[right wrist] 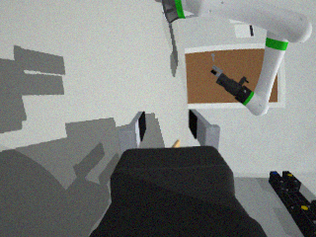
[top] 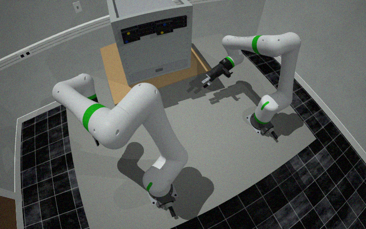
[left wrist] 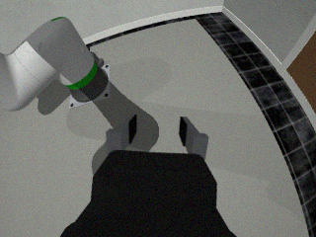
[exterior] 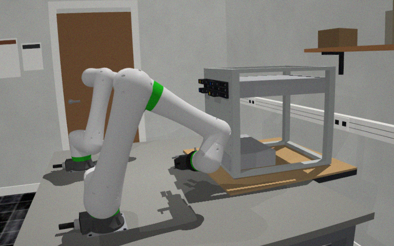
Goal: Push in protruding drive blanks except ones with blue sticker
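The grey rack (top: 159, 54) (exterior: 222, 116) stands upright on a wooden board. Black drive blanks fill a band high on its front. At the left end in the top view, a yellow-stickered blank (top: 128, 33) (exterior: 200, 81) sticks out above a blue-stickered blank (top: 127, 41) (exterior: 200, 90), also out. Near the middle, a blue-stickered blank (top: 164, 24) sits above a protruding yellow-stickered blank (top: 161, 32) (exterior: 209, 93). My right gripper (top: 205, 83) (right wrist: 167, 118) is open and empty, low in front of the rack's right side. My left gripper (left wrist: 158, 124) is open and empty, mostly hidden behind its arm in the top view.
The wooden board (top: 109, 70) (exterior: 342, 166) extends past the rack's sides on the grey table (top: 205, 129). The left arm's raised elbow (top: 113, 135) stands in front of the rack's left part. A grey box (exterior: 258, 154) sits low inside the rack. The door is at the back in the exterior view.
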